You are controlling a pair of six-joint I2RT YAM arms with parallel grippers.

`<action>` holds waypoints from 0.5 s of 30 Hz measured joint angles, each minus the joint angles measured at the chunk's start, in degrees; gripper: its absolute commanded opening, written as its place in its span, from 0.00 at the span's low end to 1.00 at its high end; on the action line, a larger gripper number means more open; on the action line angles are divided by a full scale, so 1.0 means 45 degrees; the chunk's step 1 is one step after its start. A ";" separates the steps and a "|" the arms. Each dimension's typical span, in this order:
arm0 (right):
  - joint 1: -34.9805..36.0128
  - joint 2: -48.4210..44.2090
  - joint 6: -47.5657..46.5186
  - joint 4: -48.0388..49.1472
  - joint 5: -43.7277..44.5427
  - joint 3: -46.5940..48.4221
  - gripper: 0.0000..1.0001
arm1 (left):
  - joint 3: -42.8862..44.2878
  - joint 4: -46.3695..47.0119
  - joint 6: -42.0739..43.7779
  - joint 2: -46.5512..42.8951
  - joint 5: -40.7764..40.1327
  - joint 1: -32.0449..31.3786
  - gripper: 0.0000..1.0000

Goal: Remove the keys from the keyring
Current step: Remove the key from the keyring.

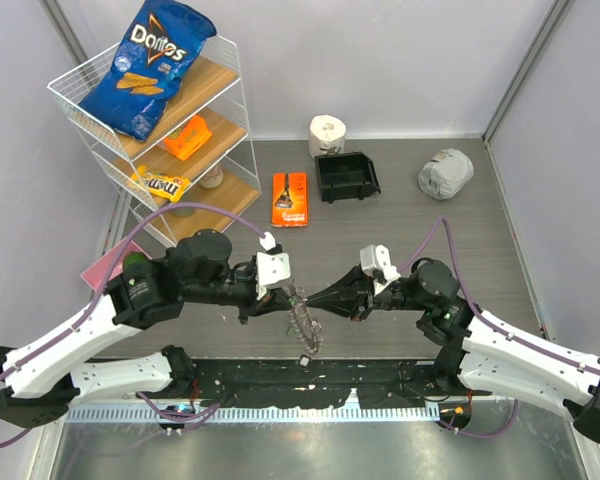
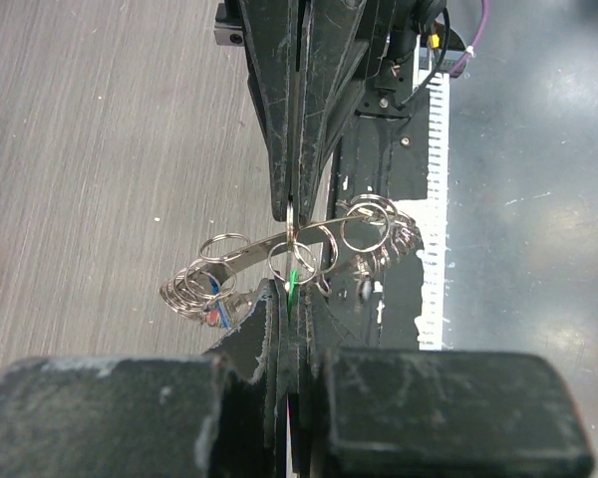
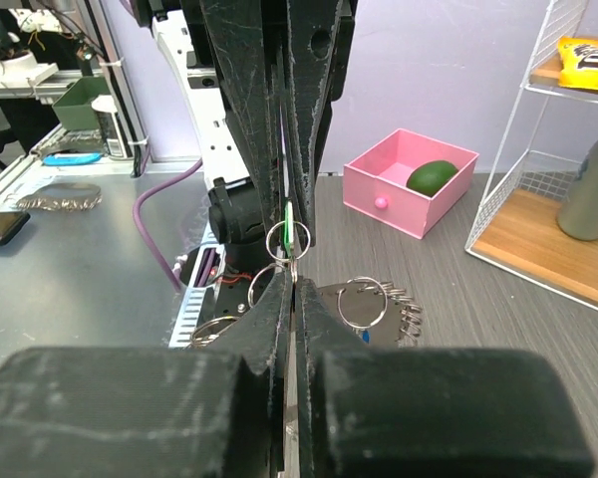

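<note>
Our left end effector [image 2: 290, 297] has its fingers pressed together, and a sliver of green plastic shows at their tips. We read this as a pinch on the head of the green-headed key [image 2: 291, 283]. Our right end effector [image 3: 292, 283] meets it nose to nose, also clamped tight, apparently nipping the thin metal of the keyring [image 2: 264, 249] just beside that key. We cannot tell whether it grips the main loop or one of the small rings threaded on it.

The keyring hangs between the two tips, lifted off the bench [image 2: 100, 149]. The rest of the keys [image 2: 194, 297] and small rings sag to either side in bunches. In the top view the loop droops toward the near edge, just above the black base strip [image 1: 280, 385].

We judge the step in hand to be working the first key free, with one tip anchoring the ring and the other holding the key. No key appears to be off yet. The next move calls for a small, careful motion: sliding or twisting the key along its split ring while the anchoring grip stays firm, since thin wire could slip out of either pinch.
</note>
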 measured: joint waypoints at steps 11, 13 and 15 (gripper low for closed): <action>-0.0228 -0.0685 0.0884 0.1413 0.1015 -0.1001 0.05 | -0.0228 0.0850 -0.0228 0.0136 0.0175 0.0000 0.00; -0.0248 -0.0670 0.1117 0.1622 0.1185 -0.1195 0.05 | -0.0311 0.0894 -0.0262 0.0204 0.0189 0.0000 0.00; -0.0257 -0.0631 0.1321 0.1807 0.1316 -0.1311 0.05 | -0.0403 0.0957 -0.0306 0.0228 0.0204 0.0000 0.00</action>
